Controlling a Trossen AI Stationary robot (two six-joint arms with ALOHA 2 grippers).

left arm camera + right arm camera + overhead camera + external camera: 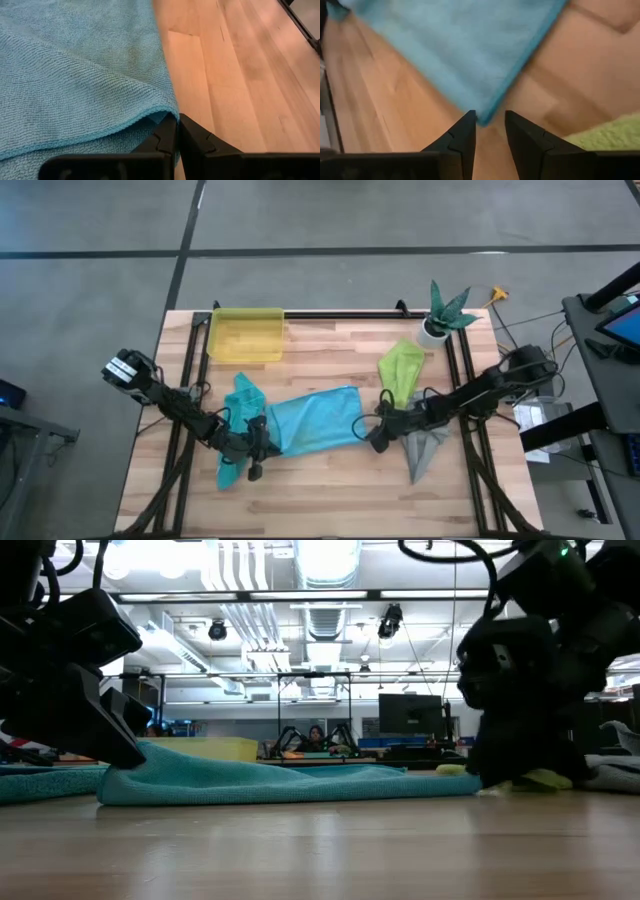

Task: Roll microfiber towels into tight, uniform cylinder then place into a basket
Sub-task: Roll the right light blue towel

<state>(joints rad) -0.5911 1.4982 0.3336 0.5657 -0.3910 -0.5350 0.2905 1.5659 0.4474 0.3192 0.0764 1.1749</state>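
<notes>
The light blue towel lies spread at the table's middle. My left gripper is shut on its left end. My right gripper stands open at the towel's right near corner, which reaches the gap between the fingertips; I cannot tell whether it touches. The teal towel lies crumpled under the left arm. The lime green towel and the grey towel lie by the right arm. The yellow basket stands at the far left. My left gripper pinches the light blue towel's hemmed edge at its left near corner between the two shut fingers. The fingers slant down from the table's left. That end is raised a little; the rest of the towel lies flat on the table.
A white plant pot stands at the far right corner. Black rails run along the table's left, right and far sides. Bare wood shows along the near edge.
</notes>
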